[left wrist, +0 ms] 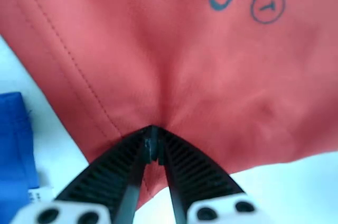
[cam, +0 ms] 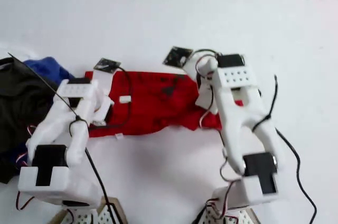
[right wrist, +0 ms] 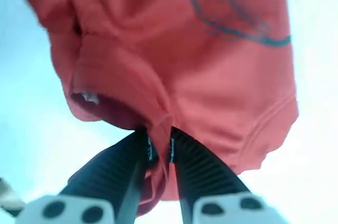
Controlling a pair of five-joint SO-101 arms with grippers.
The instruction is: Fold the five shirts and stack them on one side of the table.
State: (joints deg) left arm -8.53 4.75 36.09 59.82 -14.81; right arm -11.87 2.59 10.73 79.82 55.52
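2 grippers pinch the red shirt, and either thin hold could slip.
The left gripper is pressed together on a small pucker near a stitched edge. The right gripper nips a fold by an opening. Both arms lean low over the table, with the shirt spread between them. If they pull unevenly, 1 pinch could come free, or the blue shirt just beside the left gripper could get dragged.
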